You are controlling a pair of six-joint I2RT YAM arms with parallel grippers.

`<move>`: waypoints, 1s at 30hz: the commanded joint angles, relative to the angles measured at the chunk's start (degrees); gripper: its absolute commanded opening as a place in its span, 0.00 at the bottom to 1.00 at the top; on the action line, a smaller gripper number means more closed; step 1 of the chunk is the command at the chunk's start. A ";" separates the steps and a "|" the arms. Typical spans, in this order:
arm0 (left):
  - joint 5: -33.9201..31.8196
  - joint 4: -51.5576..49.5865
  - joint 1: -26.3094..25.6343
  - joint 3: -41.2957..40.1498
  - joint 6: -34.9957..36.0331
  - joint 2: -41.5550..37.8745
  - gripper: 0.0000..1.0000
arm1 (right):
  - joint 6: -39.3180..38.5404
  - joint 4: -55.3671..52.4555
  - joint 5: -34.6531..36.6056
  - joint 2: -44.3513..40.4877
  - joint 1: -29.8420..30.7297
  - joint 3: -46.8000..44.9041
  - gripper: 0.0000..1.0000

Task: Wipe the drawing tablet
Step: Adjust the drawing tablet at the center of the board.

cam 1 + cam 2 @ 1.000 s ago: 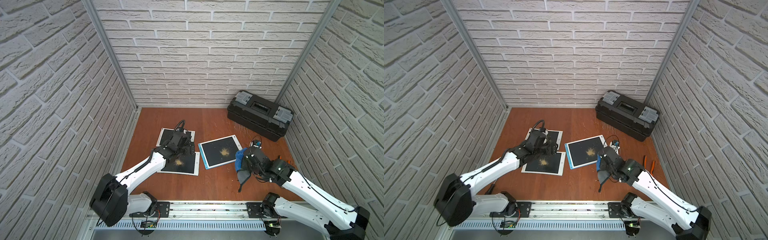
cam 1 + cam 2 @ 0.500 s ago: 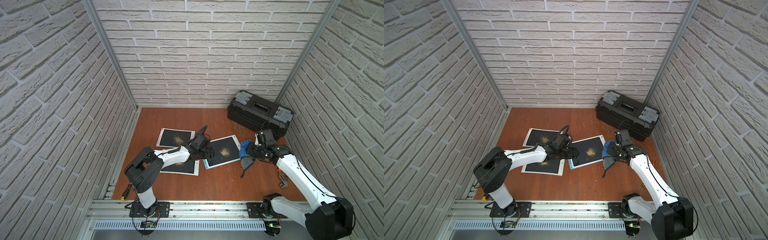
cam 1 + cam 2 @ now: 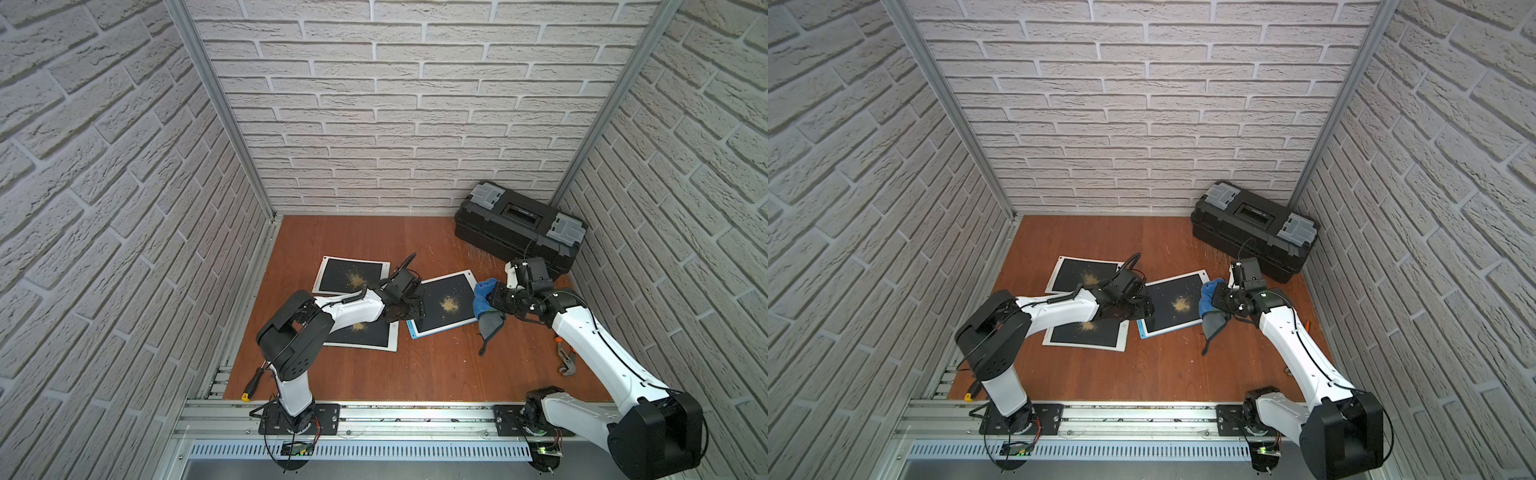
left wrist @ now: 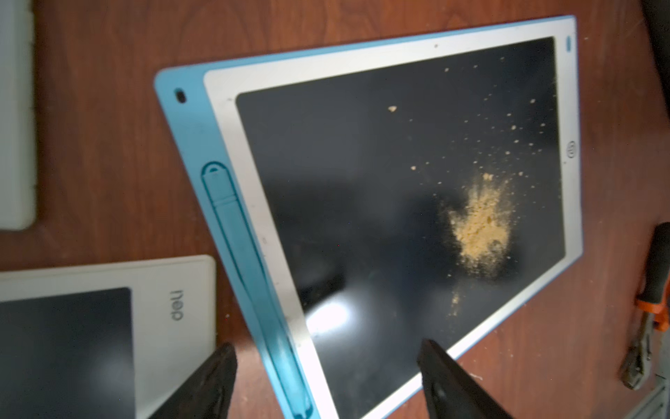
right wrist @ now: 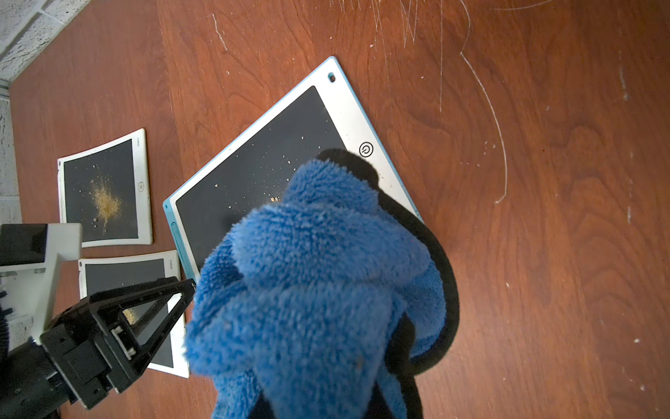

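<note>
A drawing tablet (image 3: pixel 432 291) with a blue edge and white frame lies flat and askew near the middle of a brown wooden table (image 3: pixel 415 374), in both top views. Its dark screen carries a small heap of yellow powder (image 4: pixel 482 225), with loose specks scattered around it. The left gripper (image 4: pixel 326 381) hovers at the tablet's left end, its two black fingers (image 4: pixel 203 384) spread wide apart and holding nothing. The corner of the tablet sits in the gap between them, and whether they touch it cannot be told. The right gripper (image 3: pixel 489 297) is clamped on a bunched, fluffy blue cloth (image 5: pixel 315 283), which hides its fingertips. The cloth hangs over the tablet's right end, covering part of the screen in the right wrist view, and a dark grey fold droops down toward the table (image 3: pixel 490 328). Two white tablets lie to the left, one farther back (image 3: pixel 353 276) and one nearer (image 3: pixel 365 334) partly under the left arm, each also dusted with powder. A black toolbox (image 3: pixel 519 226) stands in the far right corner.
</note>
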 commanded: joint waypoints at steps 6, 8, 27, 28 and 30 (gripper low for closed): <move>-1.95 0.43 -0.13 0.31 -2.07 1.17 0.83 | -0.69 3.13 -1.07 -0.38 -0.28 -1.29 0.02; -2.12 1.43 -0.15 0.71 -2.13 2.28 0.83 | -0.90 2.96 -0.98 -0.53 -0.28 -1.46 0.02; -3.95 1.15 3.66 6.64 -0.65 10.67 0.83 | -1.31 3.52 -1.72 -0.95 -0.28 -3.33 0.02; -4.00 1.13 4.16 6.97 -0.36 10.97 0.83 | -1.46 3.57 -1.71 -0.76 -0.28 -3.36 0.02; -4.31 1.02 4.96 8.08 0.44 11.90 0.82 | -1.58 3.66 -1.49 -0.08 -0.28 -2.98 0.02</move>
